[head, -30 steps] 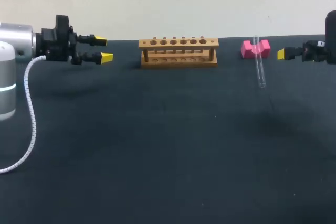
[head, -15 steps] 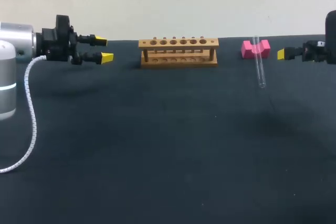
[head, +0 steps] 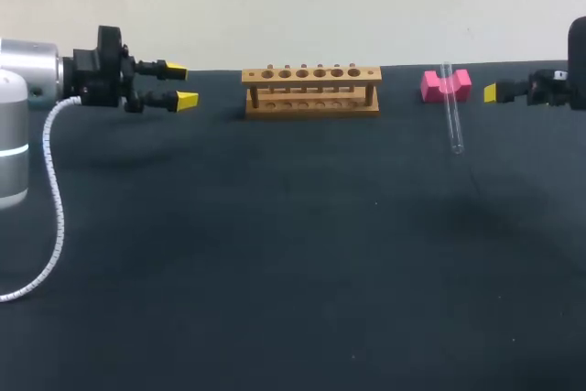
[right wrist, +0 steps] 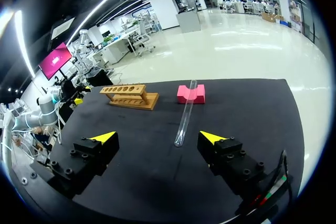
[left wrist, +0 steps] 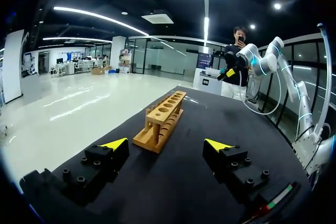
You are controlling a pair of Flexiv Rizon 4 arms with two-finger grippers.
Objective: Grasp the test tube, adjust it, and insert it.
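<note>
Left gripper (head: 181, 85) and right gripper (head: 492, 93) hang at opposite sides of the black table (head: 293, 254), fingers spread wide and holding nothing.
The clear glass test tube (head: 451, 109) lies slanted ahead of the right gripper, one end propped in a pink notched foam block (head: 432, 87), the other on the table; a six-hole wooden rack (head: 311, 91) stands mid-table, apart.

You work at robotics lab bench. What shows it: black cloth-covered table (head: 293, 272); light wooden test-tube rack (head: 311, 91) with row of round holes, standing at far side; clear glass test tube (head: 451, 109), one end resting in pink notched block (head: 446, 85); silver-bodied left robot arm (head: 37, 69) and silver-white right robot arm (head: 579, 52) flanking table.
</note>
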